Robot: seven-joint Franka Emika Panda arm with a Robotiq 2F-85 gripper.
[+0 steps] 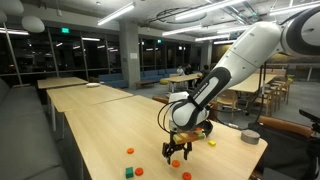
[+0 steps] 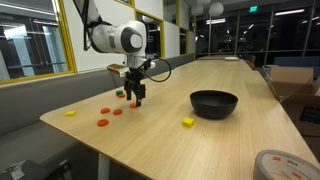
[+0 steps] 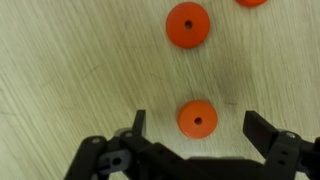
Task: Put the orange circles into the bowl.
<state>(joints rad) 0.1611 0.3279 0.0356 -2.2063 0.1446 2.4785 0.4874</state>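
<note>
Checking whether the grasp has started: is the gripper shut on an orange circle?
No: in the wrist view the gripper has its jaws wide apart, with bare table showing on both sides of the orange circle between them.

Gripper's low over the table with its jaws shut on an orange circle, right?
No, the jaws are not shut. The wrist view shows the gripper open, fingers apart on either side of an orange circle lying on the table.
</note>
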